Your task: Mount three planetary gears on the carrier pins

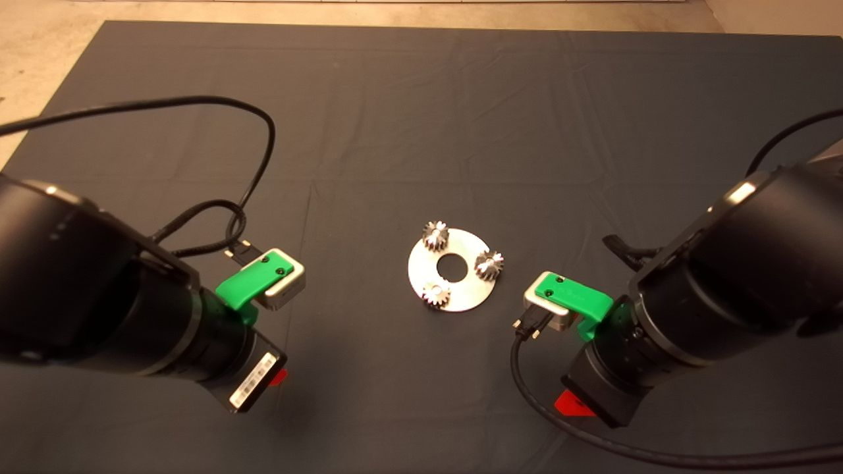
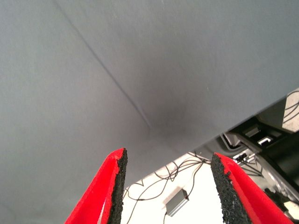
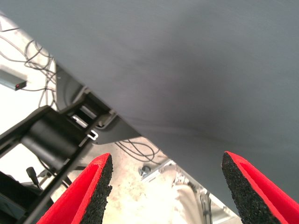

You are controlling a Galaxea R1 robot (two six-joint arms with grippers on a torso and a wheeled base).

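Left gripper [image 2: 168,186] partly open, holding nothing, over bare mat [image 1: 421,99] at 8 o'clock of the silver disc [image 1: 461,293]. Right gripper [image 3: 166,189] also partly open and empty, at 4 o'clock of the disc, well apart from it. Three planetary gears [image 1: 435,235] [image 1: 489,264] [image 1: 436,293] sit on the disc around its centre hole, at 11, 3 and 7 o'clock; carrier pins hidden under them. Floor cables [image 2: 187,168] show past the mat edge.

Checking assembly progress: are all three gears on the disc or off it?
On: all three planetary gears sit spaced around the silver disc.
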